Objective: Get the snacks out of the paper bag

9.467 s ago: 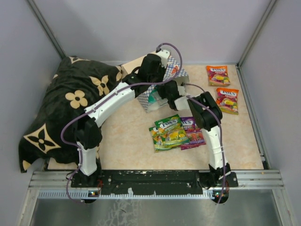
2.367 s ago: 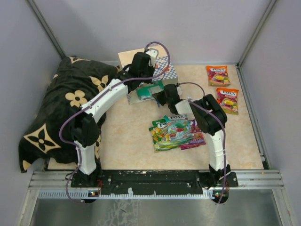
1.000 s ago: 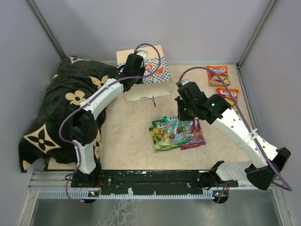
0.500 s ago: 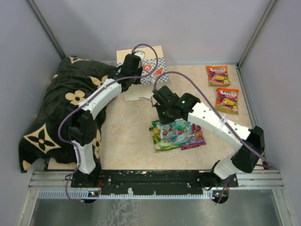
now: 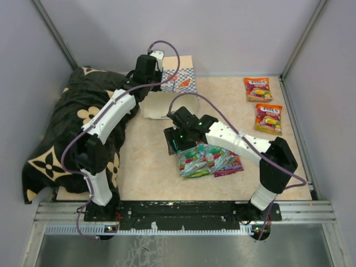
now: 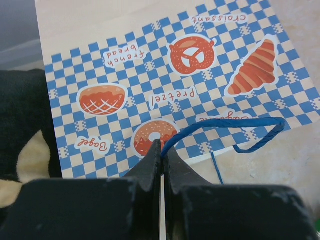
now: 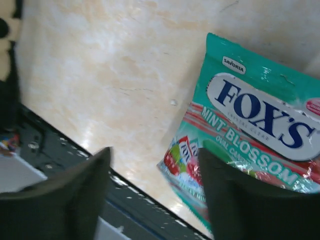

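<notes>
Though the paper bag [image 5: 179,79] looks flattened at the far left of the counter [image 5: 144,161], close beside the black flowered cushion [image 5: 72,128], nothing shows whether a packet is left inside it. Its checkered band points toward the back wall and its plain cream end toward the arms, so its long axis runs roughly away from the robot. The left tool [image 6: 161,150] has its fingers pressed together on the blue cord handle [image 6: 235,127], just over that band, which makes the left arm much the nearer one to the bag.

The right tool [image 7: 155,152] hangs with its fingers spread wide and nothing between them, over the left edge of the heap of snacks [image 5: 210,158] in the middle of the counter. The teal packet [image 7: 260,120] on top lies off to one side of it, a corner passing beneath one finger. Its long axis slants across the wrist view, with the lettering running across it. Two orange packets [image 5: 268,118] lie well apart from the heap at the far right.

Any next lift probably turns on the pinched cord, since only the left arm has a hold on the bag.
</notes>
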You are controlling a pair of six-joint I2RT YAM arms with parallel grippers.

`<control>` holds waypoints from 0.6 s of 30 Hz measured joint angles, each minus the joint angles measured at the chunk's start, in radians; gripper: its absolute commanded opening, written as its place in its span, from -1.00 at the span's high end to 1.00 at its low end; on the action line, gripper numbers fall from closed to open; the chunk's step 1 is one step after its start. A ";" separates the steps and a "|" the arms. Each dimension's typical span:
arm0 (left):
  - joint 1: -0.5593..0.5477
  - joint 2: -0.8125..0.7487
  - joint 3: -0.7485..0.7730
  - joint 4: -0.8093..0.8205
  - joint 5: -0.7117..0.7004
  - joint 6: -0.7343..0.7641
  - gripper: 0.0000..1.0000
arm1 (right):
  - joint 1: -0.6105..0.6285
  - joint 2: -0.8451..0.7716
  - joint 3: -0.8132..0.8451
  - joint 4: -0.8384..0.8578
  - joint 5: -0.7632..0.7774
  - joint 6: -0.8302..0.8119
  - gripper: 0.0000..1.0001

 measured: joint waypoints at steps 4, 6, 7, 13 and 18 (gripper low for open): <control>0.000 0.002 0.093 -0.022 0.023 0.000 1.00 | -0.006 -0.011 0.000 0.074 -0.063 -0.024 -0.99; -0.001 0.004 0.145 -0.031 0.025 0.000 1.00 | -0.023 -0.050 -0.016 0.123 -0.087 -0.032 -0.99; -0.003 0.005 0.174 -0.037 0.025 0.002 1.00 | -0.038 -0.085 -0.039 0.163 -0.097 -0.032 -0.99; -0.005 0.011 0.304 -0.058 -0.012 0.026 1.00 | -0.262 -0.394 -0.225 0.427 -0.084 -0.005 -0.99; -0.005 0.016 0.380 -0.064 -0.063 0.072 1.00 | -0.292 -0.430 -0.240 0.547 -0.034 -0.053 -0.98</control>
